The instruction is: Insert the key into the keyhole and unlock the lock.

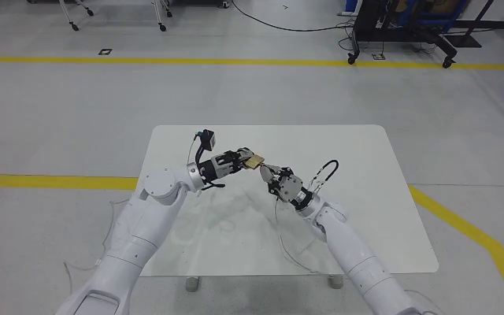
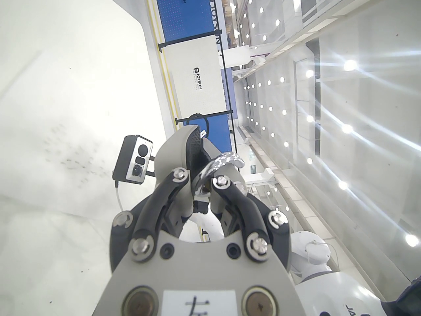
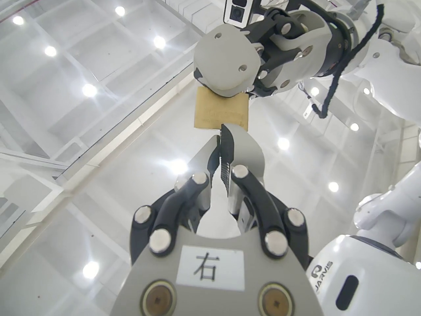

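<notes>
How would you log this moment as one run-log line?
phase: key insertion | left gripper: shut on padlock, above table | right gripper: shut, tips at padlock's bottom edge | key: too small to tell

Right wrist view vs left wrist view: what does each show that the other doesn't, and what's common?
Right wrist view: the rectangular brass padlock body, with the right tool shut against its edge farthest from the left tool. Left wrist view: the curved silver shackle between its own tool's fingers, and the white table. Both: the left tool clamped on that padlock.
</notes>
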Robot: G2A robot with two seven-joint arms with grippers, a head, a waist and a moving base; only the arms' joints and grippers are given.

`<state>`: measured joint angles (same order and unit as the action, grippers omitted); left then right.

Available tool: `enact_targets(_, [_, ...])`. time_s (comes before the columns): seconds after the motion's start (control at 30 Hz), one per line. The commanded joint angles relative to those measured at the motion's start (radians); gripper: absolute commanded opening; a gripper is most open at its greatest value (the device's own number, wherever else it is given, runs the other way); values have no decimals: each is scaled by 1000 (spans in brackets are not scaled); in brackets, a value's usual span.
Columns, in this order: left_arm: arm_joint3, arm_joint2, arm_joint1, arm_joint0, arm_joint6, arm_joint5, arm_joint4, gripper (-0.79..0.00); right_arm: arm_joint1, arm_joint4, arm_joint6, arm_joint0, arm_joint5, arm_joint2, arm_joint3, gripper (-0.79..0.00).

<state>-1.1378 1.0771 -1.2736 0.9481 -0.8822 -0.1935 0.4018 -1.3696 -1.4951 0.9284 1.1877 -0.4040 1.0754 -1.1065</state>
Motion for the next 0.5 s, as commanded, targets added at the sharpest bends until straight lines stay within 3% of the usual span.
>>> enact_targets(0.0, [-1,1,0,1,4,7,0,-785,1,42,10,-3,35,1,-6,0])
enact_targets(0.27, [4,-3,1,-6,13,68,-21,-785,42,375,5,69,370,108,-141,0])
enact_targets(0.47, [-6,-49,-4,-31,28,147,-103,-785,81,637,-178,227,636,282,-328,0])
